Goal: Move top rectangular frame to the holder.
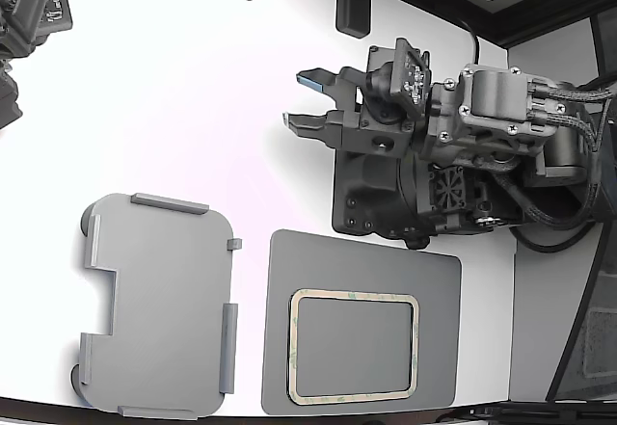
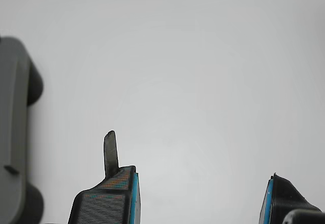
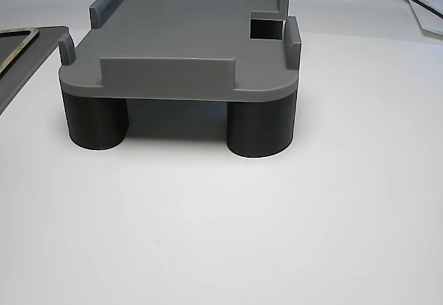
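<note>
Okay, frame lower centre on the mat looks thin, light, flexy; I'd pinch one long edge. Jaws wide open, empty; holder lower left.

A white table spreads bright and glossy beneath and ahead of the jaws; behind them, dark trim borders its far edge, and light glares evenly.

A robotics lab bench is indicated: a bare white desk is seen, with a black robot arm base mounted at its edge and dark camera hardware fixed well apart from that base.
</note>
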You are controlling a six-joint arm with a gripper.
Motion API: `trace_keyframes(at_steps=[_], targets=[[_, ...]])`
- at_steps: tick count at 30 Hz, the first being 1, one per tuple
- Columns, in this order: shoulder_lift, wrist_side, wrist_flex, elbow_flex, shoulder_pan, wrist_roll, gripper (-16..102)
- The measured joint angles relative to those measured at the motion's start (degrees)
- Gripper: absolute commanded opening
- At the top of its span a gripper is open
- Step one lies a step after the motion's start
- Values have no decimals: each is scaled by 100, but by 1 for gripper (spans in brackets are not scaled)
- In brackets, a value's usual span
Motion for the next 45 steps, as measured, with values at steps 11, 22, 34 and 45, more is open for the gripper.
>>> trace_keyframes(at_steps=[11,22,34,45], targets=[[-97,255,-1485,176,132,-396,100],[-1758,835,211,-1714,1459,290,100],[-3691,1283,2224,-3287,3876,3067,100],[-5361,-325,3261,-4324,4535,4377,100]])
